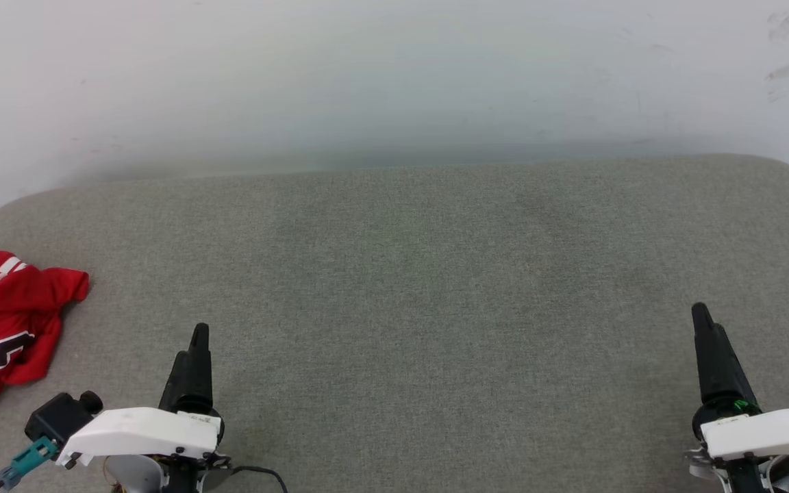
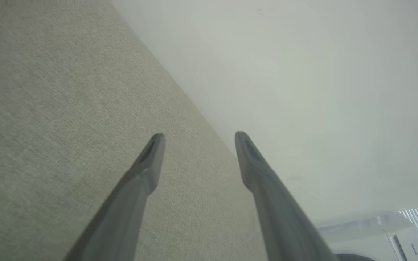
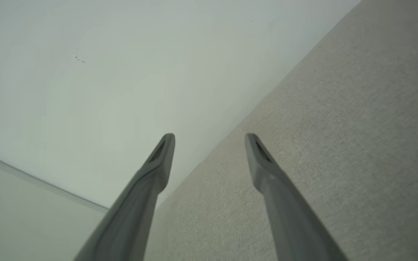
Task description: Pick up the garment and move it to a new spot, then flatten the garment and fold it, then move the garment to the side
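Head view shows the garment (image 1: 4, 322) crumpled at the far left of the grey fabric surface (image 1: 435, 274), perhaps partly out of frame, near the left claw (image 1: 199, 335) and well apart from the right claw (image 1: 701, 316); both claws are open and empty.

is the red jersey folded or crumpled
Crumpled, not folded: the red jersey lies in a bunched heap with warped lettering at the left end of the grey fabric surface.

At the bench's (image 1: 435, 274) left end, the head view's edge cut off the garment (image 1: 4, 322), and I could not read its folded black lettering. Beyond the bench, a white appliance (image 2: 405, 239) sat blurred, cropped by my left wrist view.
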